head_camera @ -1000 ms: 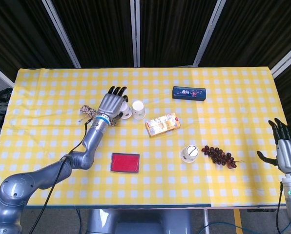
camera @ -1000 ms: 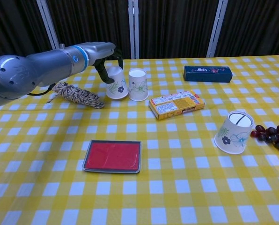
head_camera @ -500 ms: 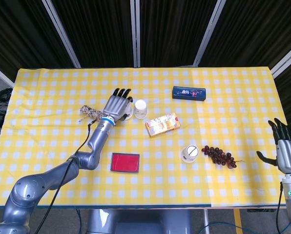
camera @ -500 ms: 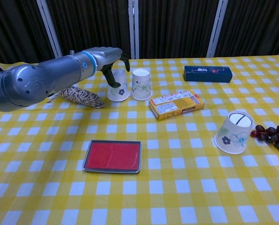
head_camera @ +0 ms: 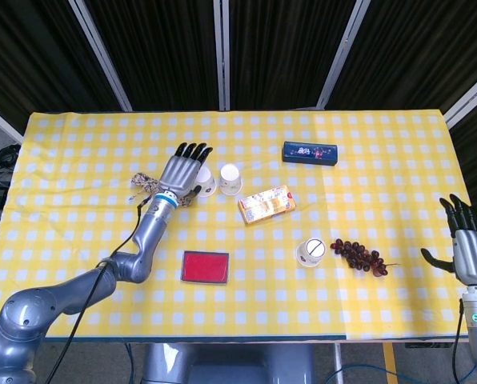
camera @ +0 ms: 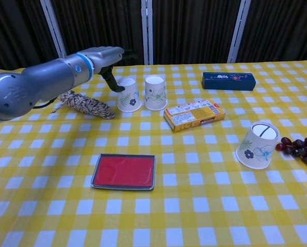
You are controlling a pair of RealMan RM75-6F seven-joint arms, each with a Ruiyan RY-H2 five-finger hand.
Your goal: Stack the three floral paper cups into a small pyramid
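The left hand (camera: 104, 55) is hovering just behind and left of the left base cup (camera: 128, 94), its fingers apart and holding nothing; that cup is standing upside down just beside the right base cup (camera: 155, 92) at the far left-centre of the counter (camera: 205, 206); the third cup (camera: 256, 144) is standing upside down well apart to the right, next to the grapes (camera: 300, 149). The right hand (head_camera: 470, 244) is waiting off the counter's right edge, fingers spread and empty.

The step in hand appears to be finishing the base row; to do it well, the two base cups should be sitting close and level, so that their upturned bottoms can be carrying the third cup across the gap; the hand should be lifting clear without brushing either light cup.

Against half a second ago, the left hand is drawing back and up from the left base cup, which it was touching then; the cup is standing free, the other things unmoved.
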